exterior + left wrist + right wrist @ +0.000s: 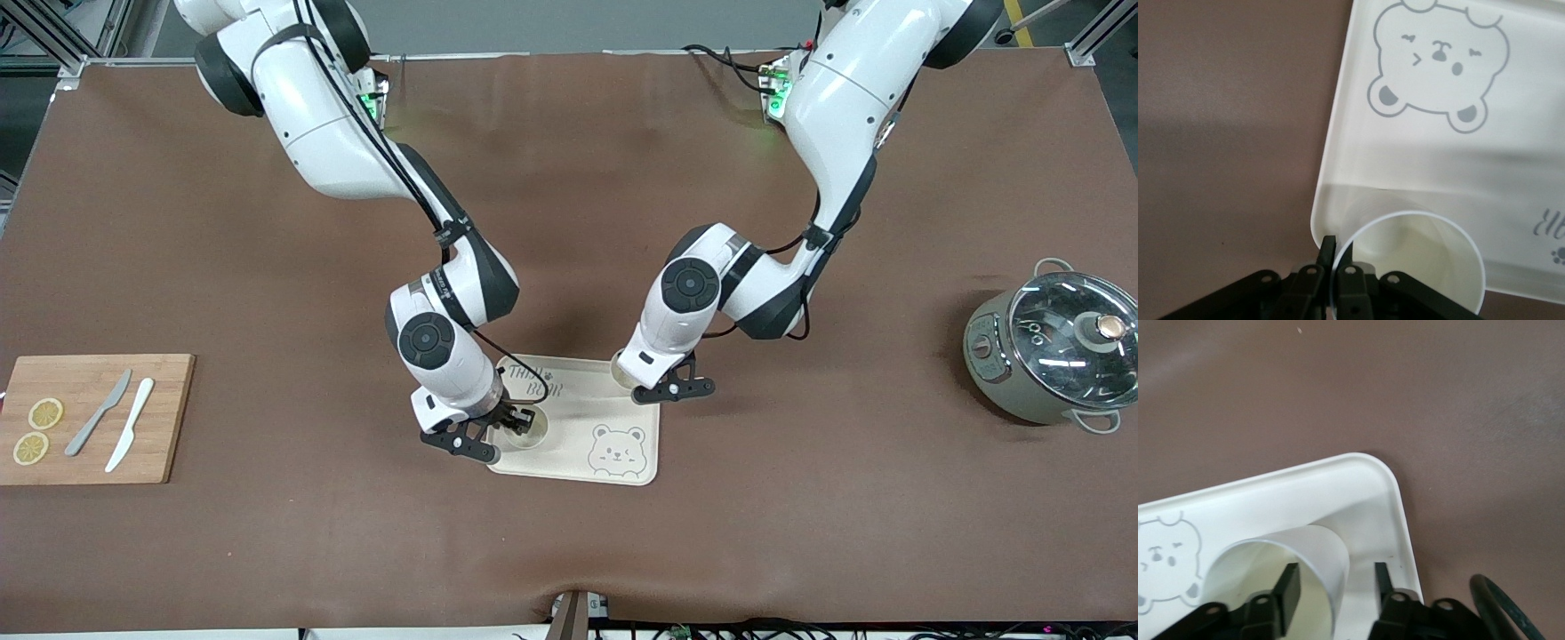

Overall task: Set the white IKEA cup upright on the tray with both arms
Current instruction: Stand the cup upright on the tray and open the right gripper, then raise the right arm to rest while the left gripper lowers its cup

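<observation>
Two white cups are at the cream tray (587, 402), which carries a grey bear drawing. One cup (528, 430) stands upright on the tray near its edge toward the right arm's end. My right gripper (518, 423) is open over this cup (1271, 580); one finger hangs inside it and the other outside, both clear of the wall, seen at the right gripper (1337, 583). The other cup (621, 372) is at the tray corner toward the left arm's end. My left gripper (1338, 250) is shut on this cup's (1411, 267) rim. The cup rests on the tray (1431, 167).
A wooden cutting board (89, 418) with lemon slices and two knives lies at the right arm's end of the table. A grey pot with a glass lid (1049, 351) stands at the left arm's end. Brown cloth covers the table.
</observation>
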{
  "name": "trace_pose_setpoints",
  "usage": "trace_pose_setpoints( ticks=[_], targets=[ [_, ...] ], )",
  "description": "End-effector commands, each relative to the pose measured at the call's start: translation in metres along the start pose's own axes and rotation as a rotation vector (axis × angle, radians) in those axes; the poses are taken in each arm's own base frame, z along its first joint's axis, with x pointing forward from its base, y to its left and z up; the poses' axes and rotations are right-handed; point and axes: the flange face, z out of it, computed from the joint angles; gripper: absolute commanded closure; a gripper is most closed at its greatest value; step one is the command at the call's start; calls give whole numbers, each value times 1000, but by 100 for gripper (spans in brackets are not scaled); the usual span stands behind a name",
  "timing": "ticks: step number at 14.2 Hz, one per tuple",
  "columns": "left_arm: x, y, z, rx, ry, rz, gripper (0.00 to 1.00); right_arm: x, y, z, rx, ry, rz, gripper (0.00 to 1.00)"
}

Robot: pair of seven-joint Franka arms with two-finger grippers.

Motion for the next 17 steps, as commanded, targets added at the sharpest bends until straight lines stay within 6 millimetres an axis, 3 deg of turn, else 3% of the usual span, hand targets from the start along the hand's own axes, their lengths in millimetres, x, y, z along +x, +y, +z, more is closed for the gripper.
trace_pose_setpoints(
  ticks=[1, 4, 6, 9, 11, 14, 16, 17],
  targets=[
    [22, -5, -8, 4, 47, 11, 100, -4, -10, -59, -40, -33, 16, 0],
    [29, -5, 1, 1, 46, 3, 100, -6, -9, -144, -75, -79, 13, 0],
    [34, -4, 0, -4, 54, 3, 100, -5, 5, -212, -102, -111, 20, 0],
    [37, 0, -5, -16, 62, -2, 100, -4, 52, -320, -143, -174, -26, 0],
    [40, 1, -5, -19, 67, -5, 100, -1, 93, -374, -165, -215, -58, 0],
    [42, 8, -11, -32, 76, -4, 100, 15, 168, -428, -175, -264, -90, 0],
    [46, 12, -19, -46, 89, -10, 100, 26, 219, -449, -159, -274, -140, 0],
    [46, 12, -13, -46, 84, -12, 100, 32, 240, -455, -161, -270, -149, 0]
  ],
)
